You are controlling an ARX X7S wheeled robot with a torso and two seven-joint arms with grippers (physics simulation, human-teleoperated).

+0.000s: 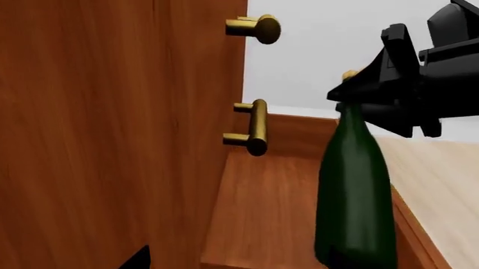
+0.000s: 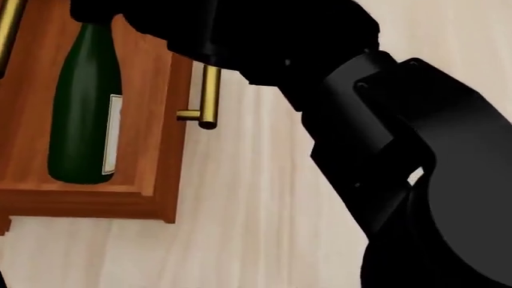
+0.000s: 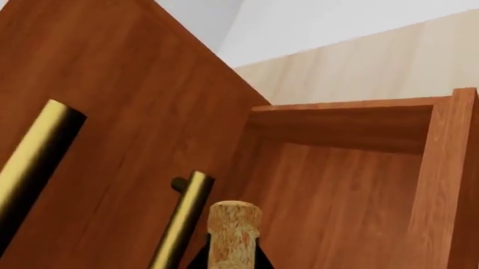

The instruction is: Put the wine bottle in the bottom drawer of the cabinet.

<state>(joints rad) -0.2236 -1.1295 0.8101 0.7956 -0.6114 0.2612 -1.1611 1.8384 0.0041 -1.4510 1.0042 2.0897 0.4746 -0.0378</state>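
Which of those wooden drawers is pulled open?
The bottom drawer, its brass handle out over the pale floor. The wine bottle stands inside; the upper drawer fronts are flush.

wine bottle (image 2: 80,102) upright inside bottom drawer (image 2: 164,150), cabinet (image 1: 112,129) behind

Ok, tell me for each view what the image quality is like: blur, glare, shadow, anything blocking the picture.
Head view: sharp, but the dark right arm blocks much of the frame; soft sheen down the wine bottle. Left wrist view: crisp, flat light, faint highlight on the glass, right gripper at its neck. Right wrist view: close cork slightly soft, shadow under the bottom drawer wall.
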